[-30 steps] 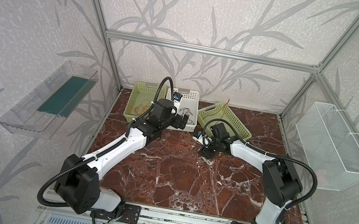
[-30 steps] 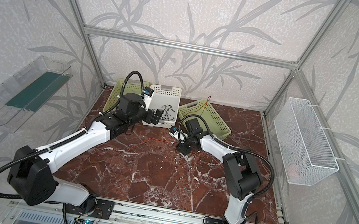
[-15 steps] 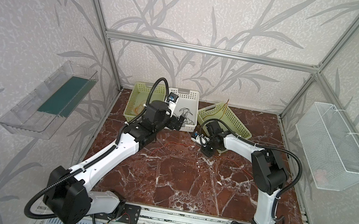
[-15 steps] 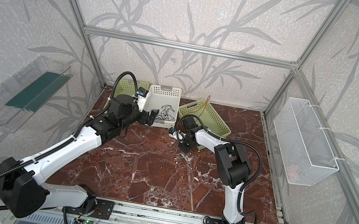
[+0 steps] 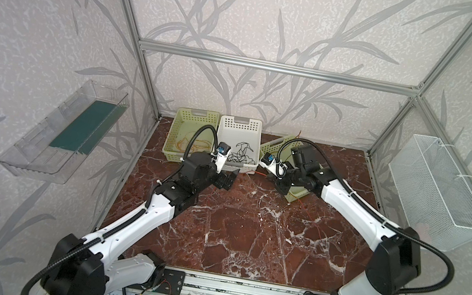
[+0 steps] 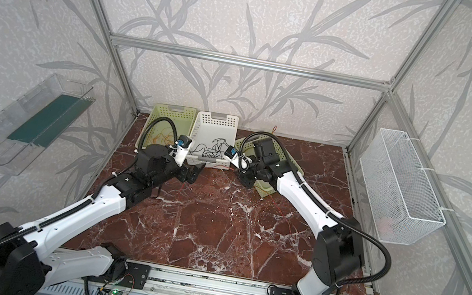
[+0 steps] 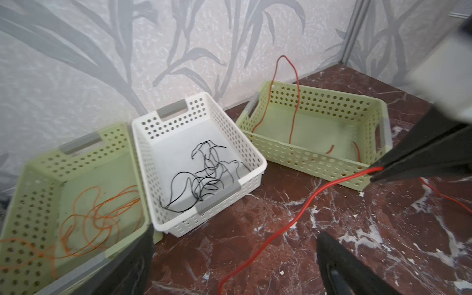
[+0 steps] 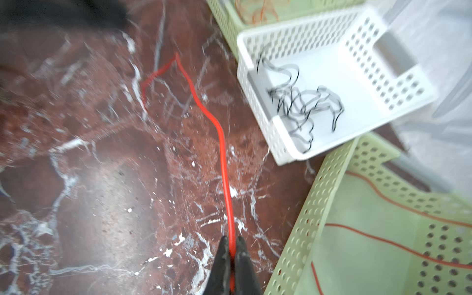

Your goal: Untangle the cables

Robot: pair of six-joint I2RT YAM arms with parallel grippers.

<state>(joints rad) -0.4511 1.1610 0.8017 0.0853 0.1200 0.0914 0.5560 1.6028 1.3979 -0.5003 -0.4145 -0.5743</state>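
On the far left stands a green basket [image 7: 84,161] with orange cables [image 7: 97,217] curled up inside. Right beside it is a white basket [image 7: 237,138] with black cables [image 7: 207,173] in a heap. In front of these two, the left gripper [image 5: 230,178] hangs over the brown table [image 5: 245,238]. Its jaws are wide apart and hold nothing. A red cable [image 7: 304,207] runs along the table up to the right gripper [image 8: 232,240], whose jaws are pinched tight on it. That close view is blurry, so the cable's loose end is hard to make out. Just beside that gripper, on the right, sits a second green basket [image 7: 319,102], turned at a slant, with more red cables [image 7: 293,102] in it.
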